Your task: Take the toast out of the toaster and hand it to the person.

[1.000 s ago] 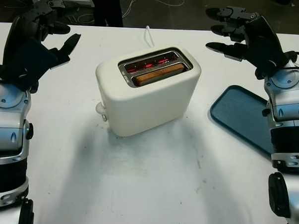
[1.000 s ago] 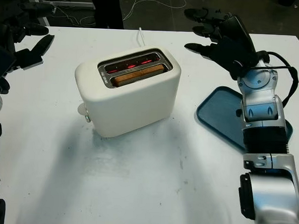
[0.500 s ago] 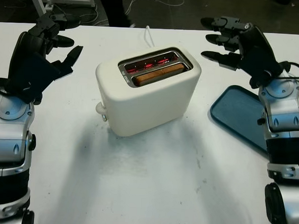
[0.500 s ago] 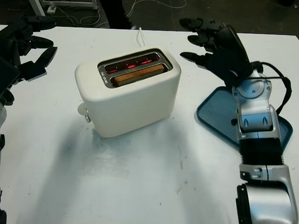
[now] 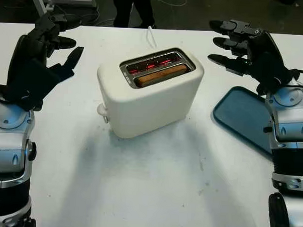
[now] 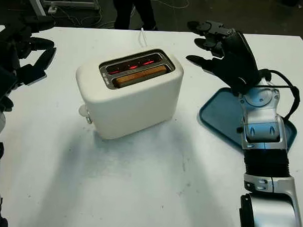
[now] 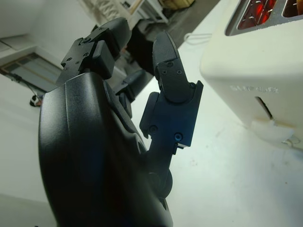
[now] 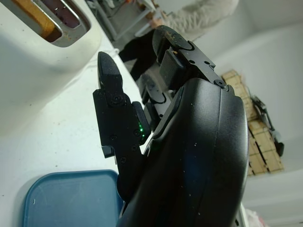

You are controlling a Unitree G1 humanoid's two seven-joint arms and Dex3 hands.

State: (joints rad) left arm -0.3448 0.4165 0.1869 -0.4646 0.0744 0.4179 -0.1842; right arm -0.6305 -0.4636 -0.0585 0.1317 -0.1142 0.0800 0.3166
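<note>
Only the top edge of the brown slice of toast (image 5: 161, 74) shows; the rest sits inside the near slot of the cream plastic toaster (image 5: 148, 92). The flat blue tray (image 5: 242, 115) is partly covered by the right arm. The person in dark trousers (image 5: 135, 8) beyond the white worktop (image 5: 153, 189) is cut off at the legs by the picture's top edge.

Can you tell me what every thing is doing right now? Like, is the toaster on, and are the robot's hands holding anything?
toaster: upright on the table, back slot glowing red inside.
toast: sitting in the front slot, not taken out yet.
blue tray: flat on the table, nothing on it.
left hand: open, raised left of the toaster, holding nothing.
right hand: open, raised right of the toaster, holding nothing.
person: standing past the table's far edge.
</note>
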